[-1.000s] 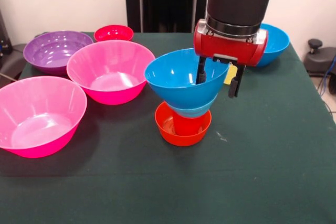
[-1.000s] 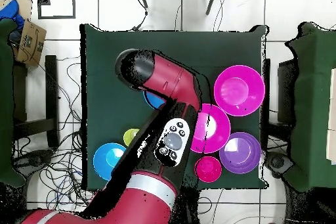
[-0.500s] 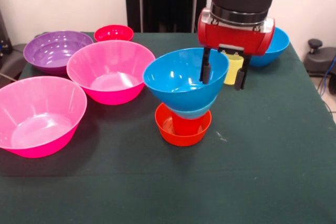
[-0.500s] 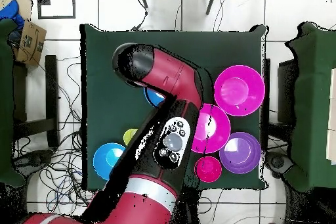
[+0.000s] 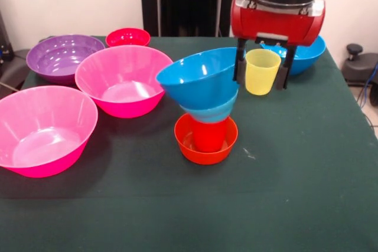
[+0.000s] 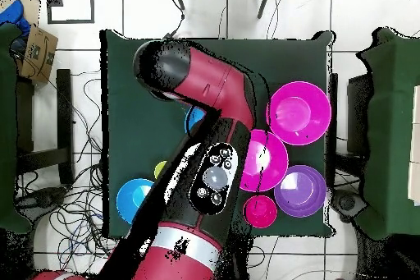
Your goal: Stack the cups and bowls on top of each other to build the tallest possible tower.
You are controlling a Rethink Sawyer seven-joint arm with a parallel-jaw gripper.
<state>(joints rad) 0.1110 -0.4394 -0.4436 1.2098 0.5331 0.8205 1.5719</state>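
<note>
The tower stands mid-table in the front view: a small orange bowl (image 5: pixel 204 146), a red cup (image 5: pixel 209 136) in it, a small light-blue bowl (image 5: pixel 214 112), and a large blue bowl (image 5: pixel 198 75) on top. The blue bowl tilts, its right rim higher. My gripper (image 5: pixel 261 69) hangs open just right of that rim, its nearer finger (image 5: pixel 240 66) close against it; I cannot tell if they touch. The yellow cup (image 5: pixel 261 72) stands on the table behind, showing between the fingers. In the overhead view the arm hides the gripper; part of the tower's blue bowl (image 6: pixel 195 117) shows.
Two large pink bowls (image 5: pixel 44 129) (image 5: pixel 124 78), a purple bowl (image 5: pixel 59 56) and a small red bowl (image 5: pixel 127 36) stand at the left in the front view. A second blue bowl (image 5: pixel 304 54) stands at the back right. The overhead view shows them too, pink (image 6: pixel 299 112), purple (image 6: pixel 300 190).
My gripper has risen out of the large blue bowl and shifted right. The bowl has tipped, its right rim now higher. The yellow cup is now in full view.
</note>
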